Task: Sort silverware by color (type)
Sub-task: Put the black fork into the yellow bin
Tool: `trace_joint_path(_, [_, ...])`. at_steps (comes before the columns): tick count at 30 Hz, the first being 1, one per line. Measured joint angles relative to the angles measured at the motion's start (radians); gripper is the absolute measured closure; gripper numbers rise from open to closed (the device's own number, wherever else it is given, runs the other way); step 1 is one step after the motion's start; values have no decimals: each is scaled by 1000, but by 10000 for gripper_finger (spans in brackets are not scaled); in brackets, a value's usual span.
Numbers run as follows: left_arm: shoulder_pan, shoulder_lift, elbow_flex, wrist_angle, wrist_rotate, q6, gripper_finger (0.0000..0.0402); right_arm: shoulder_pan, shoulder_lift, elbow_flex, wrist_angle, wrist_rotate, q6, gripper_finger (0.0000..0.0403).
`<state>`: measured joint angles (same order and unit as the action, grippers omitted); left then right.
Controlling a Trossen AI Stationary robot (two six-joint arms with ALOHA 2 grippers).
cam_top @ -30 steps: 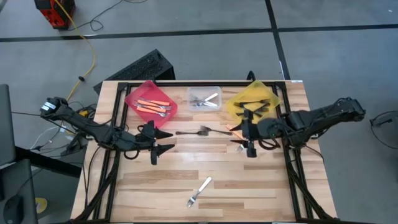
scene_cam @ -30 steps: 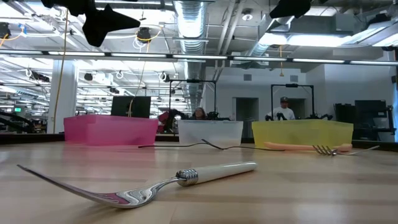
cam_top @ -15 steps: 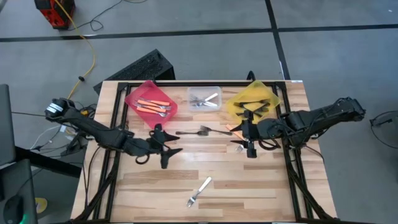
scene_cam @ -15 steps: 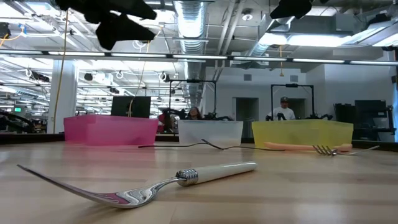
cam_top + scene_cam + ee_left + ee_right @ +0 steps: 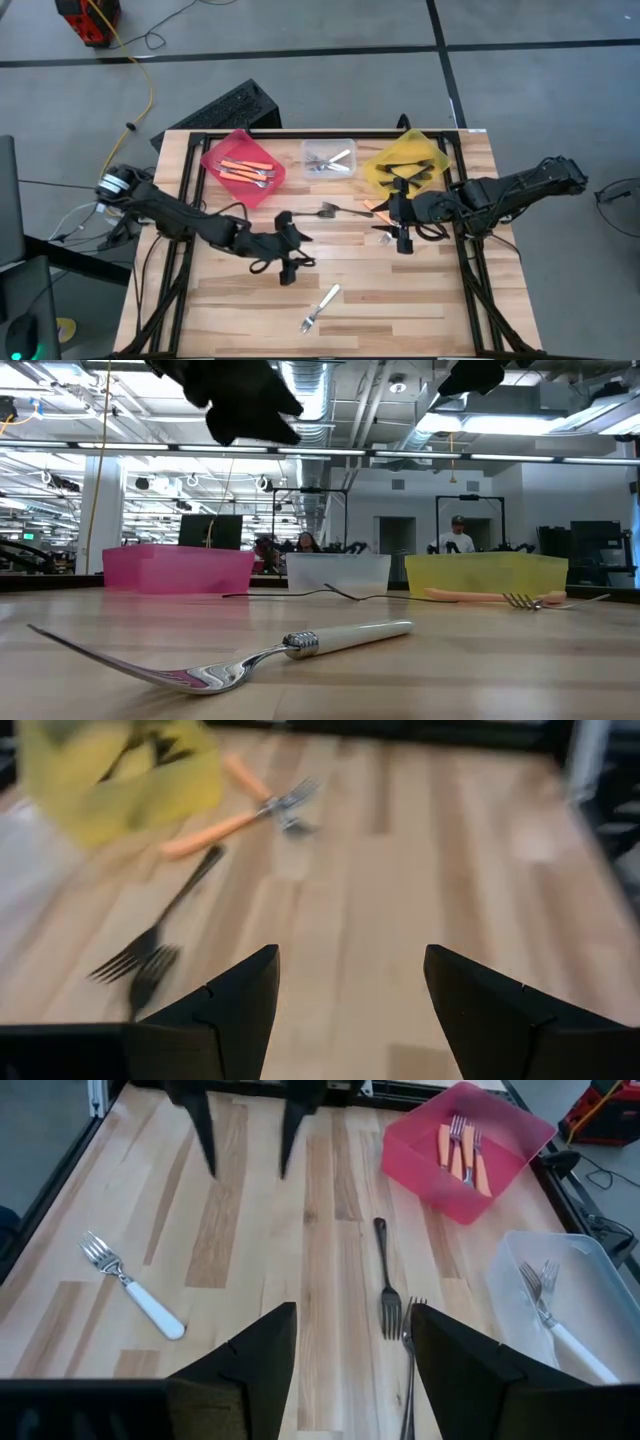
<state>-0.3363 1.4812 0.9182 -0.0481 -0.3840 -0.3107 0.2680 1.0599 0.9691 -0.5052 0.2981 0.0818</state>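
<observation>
Two dark forks (image 5: 318, 211) mid-table, white fork (image 5: 320, 307) nearer, left gripper (image 5: 292, 264) spread empty between, right gripper (image 5: 401, 238) likewise.

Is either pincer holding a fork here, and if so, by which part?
Nothing is held. The left pincer and right pincer are both open and empty above the table.

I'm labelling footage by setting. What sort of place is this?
Probably a robotics lab or workshop: exposed ceiling ducts, more framed rigs with a person behind, and a cabled concrete floor.
</observation>
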Motion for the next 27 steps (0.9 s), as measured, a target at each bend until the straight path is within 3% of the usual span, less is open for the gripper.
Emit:
trace_joint_path(5, [14, 43, 24, -63, -95, -27, 166, 0, 0, 0, 0, 0, 0, 181])
trace_joint_path(18, [227, 44, 25, -120, 79, 0, 166, 0, 10, -1, -4, -1, 0, 181])
trace_joint_path(27, [283, 59, 25, -120, 92, 63, 166, 0, 9, -1, -12, -4, 34, 181])
